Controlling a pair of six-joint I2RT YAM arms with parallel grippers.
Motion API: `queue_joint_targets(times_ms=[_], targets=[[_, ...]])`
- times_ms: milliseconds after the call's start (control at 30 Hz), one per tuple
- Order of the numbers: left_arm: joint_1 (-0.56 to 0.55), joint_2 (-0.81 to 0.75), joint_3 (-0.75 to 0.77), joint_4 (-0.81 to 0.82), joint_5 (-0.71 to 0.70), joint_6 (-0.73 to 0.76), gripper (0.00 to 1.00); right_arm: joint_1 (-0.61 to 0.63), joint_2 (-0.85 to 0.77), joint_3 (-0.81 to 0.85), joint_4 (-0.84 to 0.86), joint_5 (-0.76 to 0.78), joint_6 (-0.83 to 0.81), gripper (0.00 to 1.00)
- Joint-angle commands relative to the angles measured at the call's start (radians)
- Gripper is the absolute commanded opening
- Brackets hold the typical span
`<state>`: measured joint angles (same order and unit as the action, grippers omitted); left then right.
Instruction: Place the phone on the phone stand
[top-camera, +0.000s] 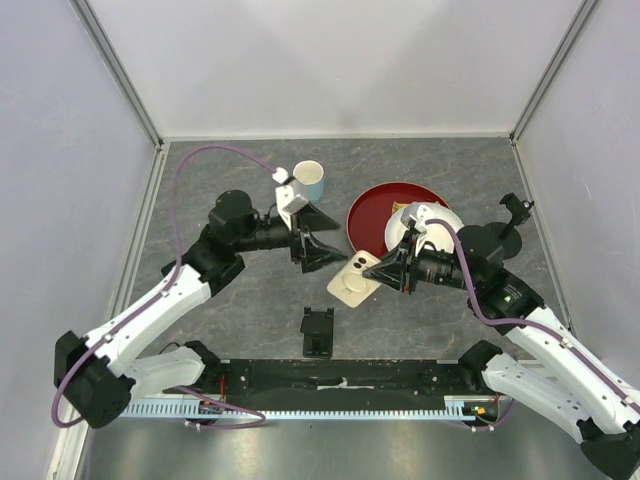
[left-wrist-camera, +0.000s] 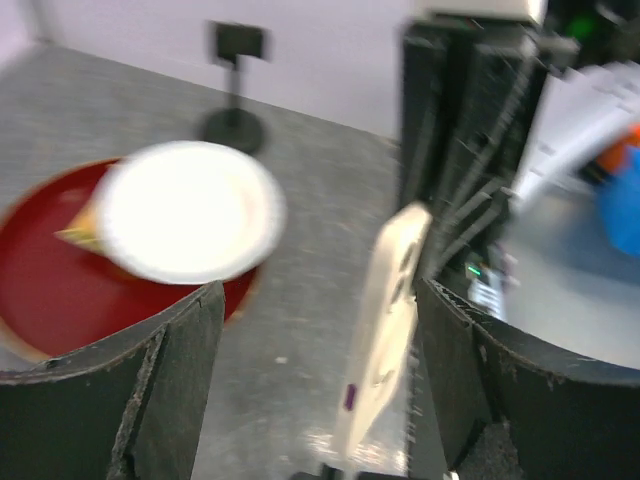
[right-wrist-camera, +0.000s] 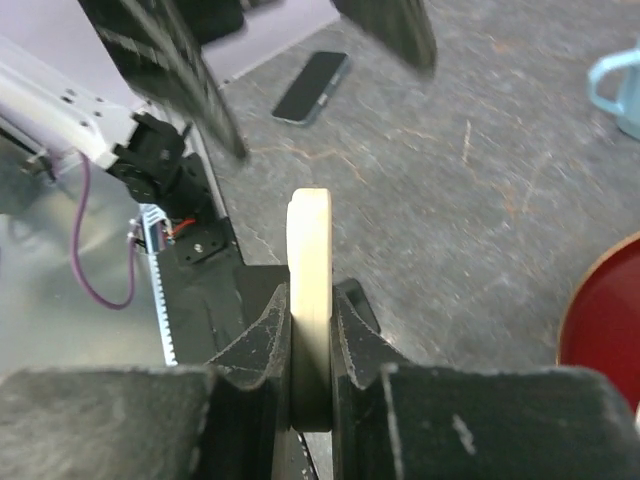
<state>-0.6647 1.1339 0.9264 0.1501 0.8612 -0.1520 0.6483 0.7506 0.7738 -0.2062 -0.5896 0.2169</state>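
The right fingers (right-wrist-camera: 255, 340) are pinching the phone (top-camera: 355, 278) edge-on above the worktop (top-camera: 250, 300), the left fingers (left-wrist-camera: 170, 380) are gaping empty beside it, and the phone stand (top-camera: 317, 332) is sitting just nearward of it.

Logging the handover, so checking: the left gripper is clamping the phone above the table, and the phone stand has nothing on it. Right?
One thing is off: it is the right gripper that clamps the phone, as the right wrist view shows. The left gripper is open. The phone is above the table, and the phone stand has nothing on it.
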Motion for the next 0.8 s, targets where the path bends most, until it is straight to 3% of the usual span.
queue_joint_targets(times_ms=[0, 33, 100, 133, 200, 533, 767], targets=[[0.031, -0.164, -0.058, 0.057, -0.469, 0.061, 0.84, 0.036, -0.020, 0.085, -0.032, 0.120, -0.057, 0.00], [0.033, -0.208, -0.090, 0.057, -0.695, 0.063, 0.88, 0.068, -0.016, 0.093, -0.035, 0.131, -0.057, 0.00], [0.042, -0.233, -0.112, 0.046, -0.923, 0.068, 0.90, 0.112, -0.013, 0.099, -0.036, 0.190, -0.063, 0.00], [0.045, -0.232, -0.113, 0.016, -1.105, 0.068, 0.91, 0.161, -0.001, 0.107, -0.038, 0.217, -0.073, 0.00], [0.062, -0.226, -0.104, -0.012, -1.198, 0.063, 0.91, 0.214, 0.019, 0.117, -0.048, 0.264, -0.085, 0.00], [0.093, -0.217, -0.120, 0.011, -1.177, 0.048, 0.91, 0.664, 0.243, 0.304, -0.147, 0.695, -0.258, 0.00], [0.094, -0.209, -0.118, 0.008, -1.168, 0.042, 0.90, 0.767, 0.384, 0.406, -0.234, 0.772, -0.346, 0.00]])
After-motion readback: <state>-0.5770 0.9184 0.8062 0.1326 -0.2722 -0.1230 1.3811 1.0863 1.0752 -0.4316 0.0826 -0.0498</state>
